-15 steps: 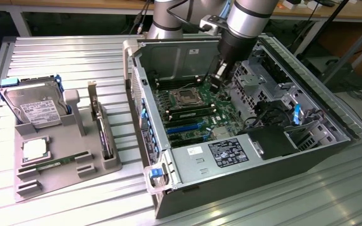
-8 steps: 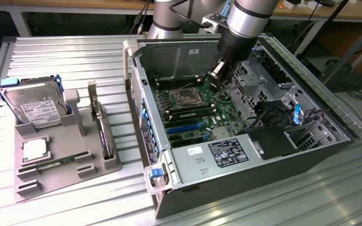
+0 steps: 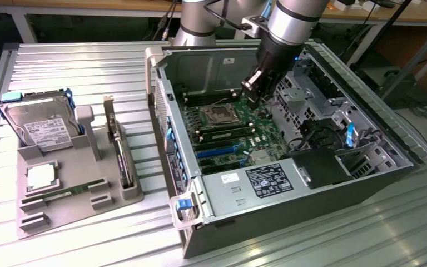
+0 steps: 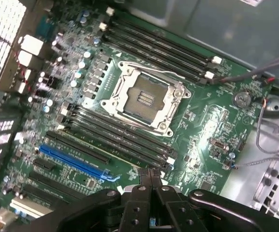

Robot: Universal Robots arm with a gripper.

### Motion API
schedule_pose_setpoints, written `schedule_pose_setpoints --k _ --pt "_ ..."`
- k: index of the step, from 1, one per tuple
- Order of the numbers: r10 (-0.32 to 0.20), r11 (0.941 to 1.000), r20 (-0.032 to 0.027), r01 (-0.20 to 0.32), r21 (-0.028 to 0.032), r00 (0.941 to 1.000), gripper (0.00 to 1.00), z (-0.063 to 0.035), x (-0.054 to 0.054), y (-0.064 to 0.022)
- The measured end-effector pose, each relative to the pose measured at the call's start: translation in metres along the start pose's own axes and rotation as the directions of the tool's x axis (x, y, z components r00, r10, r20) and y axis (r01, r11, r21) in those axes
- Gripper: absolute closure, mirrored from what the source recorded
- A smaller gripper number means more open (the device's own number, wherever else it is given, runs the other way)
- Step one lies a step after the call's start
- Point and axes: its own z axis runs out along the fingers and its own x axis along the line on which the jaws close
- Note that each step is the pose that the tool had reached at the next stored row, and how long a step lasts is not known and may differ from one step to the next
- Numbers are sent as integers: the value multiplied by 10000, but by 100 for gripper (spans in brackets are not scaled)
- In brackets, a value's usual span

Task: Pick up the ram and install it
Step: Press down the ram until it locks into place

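Green motherboard [image 4: 197,130] lay beneath the tool [image 4: 150,176], whose fingers were pressed together on nothing; 1 ram [image 3: 224,129] appeared seated.

You see ribbed, brushed-metal table [image 3: 87,67] slats with a dull sheen. The computer case [image 3: 221,61] looks like grey sheet metal, matt. The motherboard [image 4: 212,130] is glossy green laminate; its socket frame [image 4: 144,96] is bright polished metal. The tray [image 3: 73,194], lower left of the exterior frame, looks like matt grey plastic. The gripper [image 4: 151,186] is matt black.
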Motion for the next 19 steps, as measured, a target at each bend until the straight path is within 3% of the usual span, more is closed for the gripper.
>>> schedule_pose_setpoints --k 3,9,14,15,19 --pt "415 9991 9 -415 -11 9991 90 0 0 0" --pt "1524 9883 30 -1524 -43 9883 90 0 0 0" --pt "2452 9695 44 -2451 -71 9695 90 0 0 0" --pt "2722 9622 48 -2721 -80 9622 90 0 0 0" --pt "3904 9206 62 -3903 -122 9206 90 -2 0 -2"
